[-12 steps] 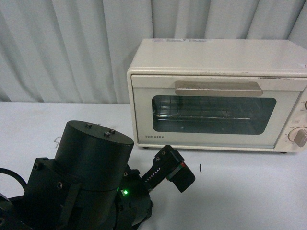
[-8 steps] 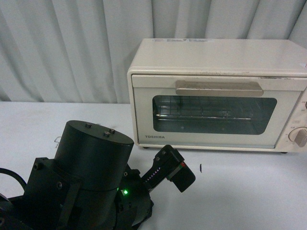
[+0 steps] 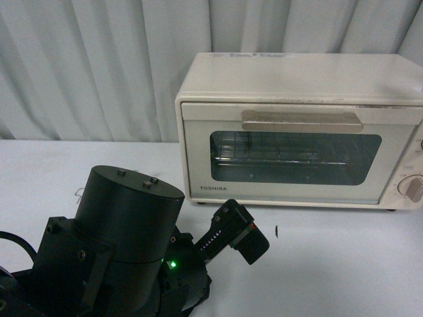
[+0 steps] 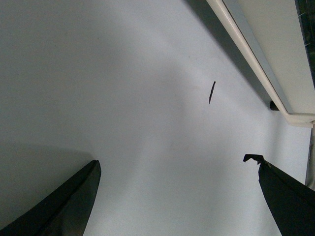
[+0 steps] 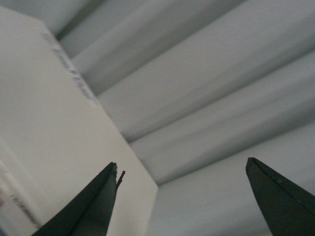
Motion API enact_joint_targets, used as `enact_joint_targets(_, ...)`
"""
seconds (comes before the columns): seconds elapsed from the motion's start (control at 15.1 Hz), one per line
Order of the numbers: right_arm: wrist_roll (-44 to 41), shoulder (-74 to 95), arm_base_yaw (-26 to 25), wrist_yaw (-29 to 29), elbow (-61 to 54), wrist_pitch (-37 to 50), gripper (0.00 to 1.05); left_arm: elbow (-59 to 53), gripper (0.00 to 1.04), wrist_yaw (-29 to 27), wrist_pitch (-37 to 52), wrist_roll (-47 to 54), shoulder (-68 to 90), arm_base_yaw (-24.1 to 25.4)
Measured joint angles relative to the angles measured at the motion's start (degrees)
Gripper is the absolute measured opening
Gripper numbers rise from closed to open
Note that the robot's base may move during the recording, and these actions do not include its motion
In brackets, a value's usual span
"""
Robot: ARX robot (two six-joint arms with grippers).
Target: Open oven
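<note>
1. Toward the back right of the white desk (image 3: 344, 264) sits the oven (image 3: 301, 82), a cream-white box with its front facing my camera. A pale pleated curtain (image 3: 86, 66) hangs behind it.
2. I read the door (image 3: 198, 158) as shut and upright. The beige bar handle (image 3: 301, 121) runs across its top edge, and nothing touches it.
3. Through the glass window (image 3: 294, 165) I can make out the wire rack (image 3: 277, 153). A knob (image 3: 413, 189) sits at the right edge of the oven front, partly cut off by the frame.
4. Filling the lower left of the front view is the left arm (image 3: 119, 244), with a green light (image 3: 172, 264) glowing on it. Its black forward end points at the oven's lower left corner but is clear of it.
5. From its wrist camera, the left claw (image 4: 177, 196) is spread wide. Its dark fingers (image 4: 69, 206) have only bare desk between them, so it grips nothing.
6. A small black mark (image 4: 212, 92) lies on the desk between that claw and the oven's lower edge, where one oven foot (image 4: 273, 105) shows.
7. The right claw (image 5: 182, 196) is also spread wide and empty. Its camera looks past the fingers at the oven's pale body and the curtain folds. I see this claw only from its own wrist, so I cannot tell how near the oven it is.
</note>
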Motion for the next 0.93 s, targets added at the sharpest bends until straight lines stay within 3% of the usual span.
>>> enact_joint_targets(0.53,-19.04,5.70,1.07,-12.20,3.41,-16.22,0.05,0.00,0.98,0.07,0.00,0.00,0.00,0.00)
enact_joint_targets(0.93,-33.64,12.26,2.56,-13.68,6.32,-20.59,0.02,0.00,0.98,0.07,0.00,-0.02,0.00,0.00)
